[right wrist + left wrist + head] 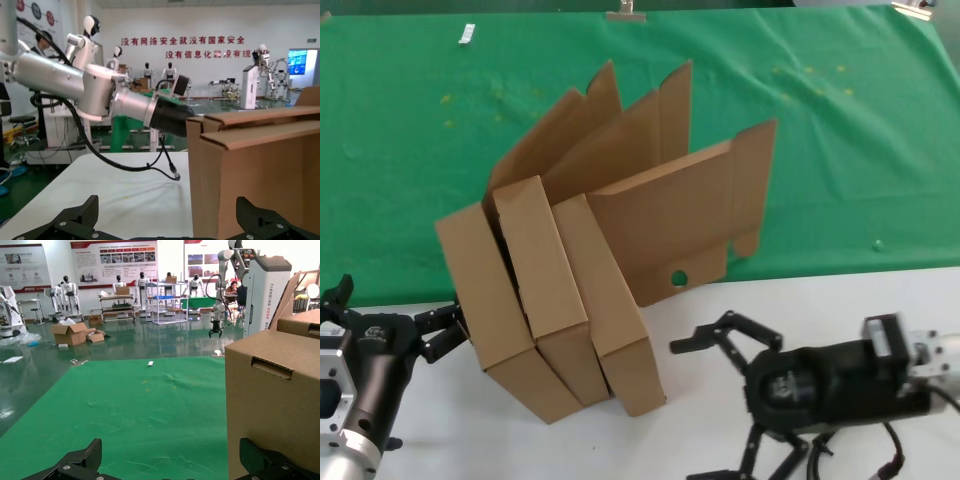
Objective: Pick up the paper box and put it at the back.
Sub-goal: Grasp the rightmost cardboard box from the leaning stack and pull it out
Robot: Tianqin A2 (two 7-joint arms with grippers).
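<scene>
Three brown boxes stand leaning together, lids up, straddling the edge where the white tabletop (840, 300) meets the green cloth (400, 150). The box (620, 310) with the round hole in its flap is the rightmost of the three, and it is not yet lifted.

The right gripper (730, 400) lies low on the tabletop with its fingers spread wide and empty. The box sits just beyond its fingertips, near but apart; in the right wrist view the cardboard corner (250, 175) fills the space ahead of one finger, not squarely between the two. The left gripper (420, 335) is also open and empty, right beside the leftmost box (495, 320) of the stack; I can't tell whether it touches.

This looks like the approach stage, before any grasp. My guess is the right gripper needs to slide forward and centre itself so the box's near end comes between its fingers, then close, lift, and carry it away from itself onto the cloth. The neighbouring boxes lean against it, so pulling it free may tip them.
</scene>
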